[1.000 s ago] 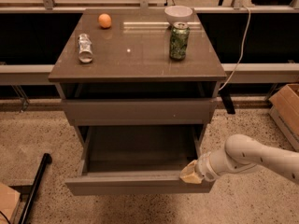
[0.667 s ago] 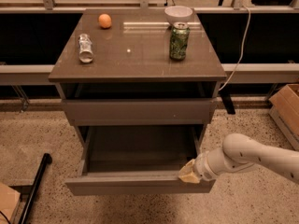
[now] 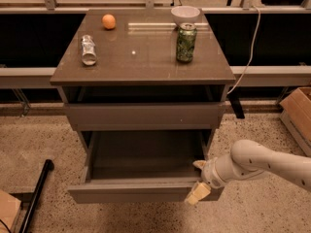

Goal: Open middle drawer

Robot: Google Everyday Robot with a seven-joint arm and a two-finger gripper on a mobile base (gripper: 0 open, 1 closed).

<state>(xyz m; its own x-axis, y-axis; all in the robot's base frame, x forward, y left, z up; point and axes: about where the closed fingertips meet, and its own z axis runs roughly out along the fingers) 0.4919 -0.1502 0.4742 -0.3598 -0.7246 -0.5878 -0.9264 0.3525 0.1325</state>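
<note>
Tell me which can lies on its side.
The silver can, left; the green can stands upright. The tool is at the open drawer's front right corner.

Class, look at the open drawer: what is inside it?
Inside the drawer only bare floor and walls show; no object is visible. Its front panel hides the floor's near strip, and the back lies in shadow. The gripper sits at its right front corner.
</note>
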